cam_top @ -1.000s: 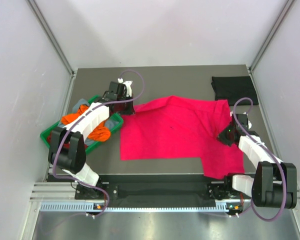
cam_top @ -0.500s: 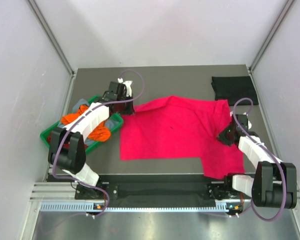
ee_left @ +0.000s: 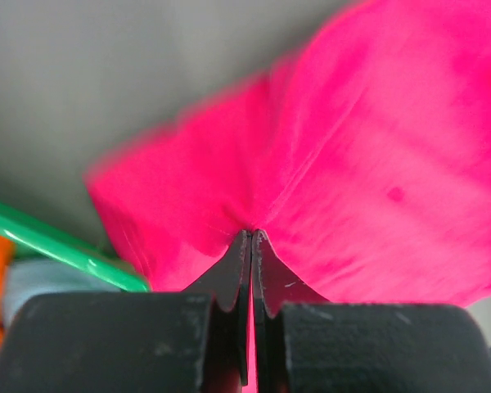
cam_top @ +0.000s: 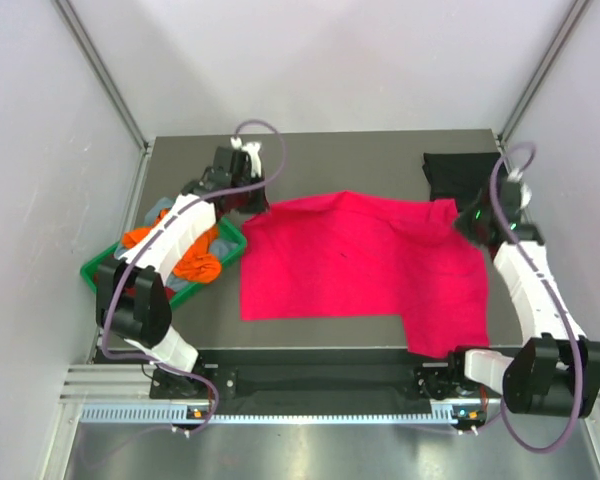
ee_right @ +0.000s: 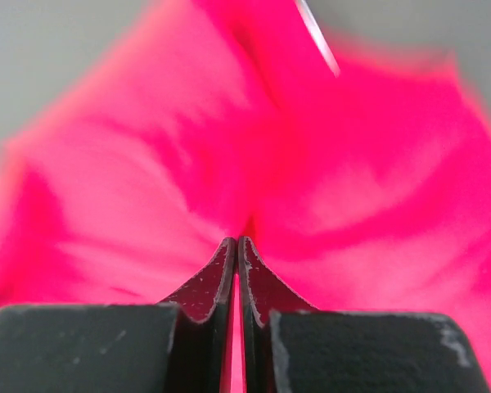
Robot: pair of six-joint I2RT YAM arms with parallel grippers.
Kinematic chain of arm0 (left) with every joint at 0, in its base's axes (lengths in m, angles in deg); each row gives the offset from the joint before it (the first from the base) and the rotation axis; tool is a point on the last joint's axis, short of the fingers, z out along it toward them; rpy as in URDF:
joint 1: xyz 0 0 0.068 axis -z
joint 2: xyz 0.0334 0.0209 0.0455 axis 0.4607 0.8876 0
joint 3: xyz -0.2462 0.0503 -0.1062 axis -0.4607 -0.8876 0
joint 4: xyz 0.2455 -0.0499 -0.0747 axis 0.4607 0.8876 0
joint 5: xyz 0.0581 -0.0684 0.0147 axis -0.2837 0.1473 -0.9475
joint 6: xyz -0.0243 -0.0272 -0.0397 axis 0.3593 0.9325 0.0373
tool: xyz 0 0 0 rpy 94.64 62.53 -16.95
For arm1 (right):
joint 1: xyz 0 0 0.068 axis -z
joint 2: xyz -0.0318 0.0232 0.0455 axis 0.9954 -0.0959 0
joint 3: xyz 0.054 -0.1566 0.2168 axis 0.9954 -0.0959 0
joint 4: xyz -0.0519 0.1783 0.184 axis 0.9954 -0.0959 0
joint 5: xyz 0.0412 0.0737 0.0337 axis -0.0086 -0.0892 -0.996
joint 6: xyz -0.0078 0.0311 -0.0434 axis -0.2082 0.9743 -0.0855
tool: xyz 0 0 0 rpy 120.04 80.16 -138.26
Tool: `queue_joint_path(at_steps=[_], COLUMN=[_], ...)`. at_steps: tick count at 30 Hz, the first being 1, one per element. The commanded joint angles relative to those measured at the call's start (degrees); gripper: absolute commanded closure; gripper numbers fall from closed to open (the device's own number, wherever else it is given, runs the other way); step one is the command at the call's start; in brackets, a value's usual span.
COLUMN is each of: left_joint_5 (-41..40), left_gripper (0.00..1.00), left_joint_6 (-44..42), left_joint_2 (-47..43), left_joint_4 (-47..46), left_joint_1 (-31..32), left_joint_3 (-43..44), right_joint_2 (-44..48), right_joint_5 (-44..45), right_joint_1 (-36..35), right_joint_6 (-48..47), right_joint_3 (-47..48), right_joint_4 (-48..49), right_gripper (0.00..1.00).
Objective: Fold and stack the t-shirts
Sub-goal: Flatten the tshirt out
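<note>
Grey worktop carries everything. Pink tee is the biggest item, spread mid-worktop w/ its near edge close to the arm bases and a flap hanging lower at near-right. L arm reaches across the tray to the tee's far-left corner. R arm stretches up the right side to the far-right corner.

Green tray sits at the left edge, right up against the pink tee. Black tee lies folded at the far-right corner of the worktop, just beyond the R arm's wrist. Orange tee is bunched in the tray, w/ a grey-blue tee peeking out at the tray's far end.

L jaws: pressed together, no gap to speak of, tips pinching a pleat of the pink tee. Cloth fans out from the pinch, and the tray's green rim shows low left.

R jaws: likewise closed tight on the pink tee, w/ a sliver of pink showing between the fingers. That view is blurred, so the cloth's edges can't be made out.
</note>
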Motion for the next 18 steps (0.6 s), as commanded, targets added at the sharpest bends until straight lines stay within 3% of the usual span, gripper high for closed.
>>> queue_joint_path(at_steps=[1,7,9,12,18], left_joint_5=[-2.37,-4.57,-6.06,-7.12,-5.28], left_gripper=[1.00,1.00,1.00,1.00,1.00], left_joint_6=[1.21,2.35,2.70,2.79,3.05], left_joint_2=[-4.31,-5.99,-6.95,-9.58,-16.52], left_joint_4=[1.17,6.53,7.32,8.03,8.03], left_joint_1=[0.35,0.61,0.79,0.88,0.88], left_joint_3=[10.88,34.32,37.96,40.52,36.05], right_joint_2=[3.42,-2.99,-5.98,-7.92,-4.77], right_joint_5=[5.06,5.87,3.94,1.47,2.08], right_joint_1=[1.65,4.37,5.34,6.67,8.86], right_joint_6=[-4.88,-9.72,-10.52,-11.66,-13.24], right_joint_3=[19.87,52.13,60.72,66.91,67.37], right_joint_4=[-3.87,-10.29,-12.23,-14.51,-16.80], right_gripper=[1.00,1.00,1.00,1.00,1.00])
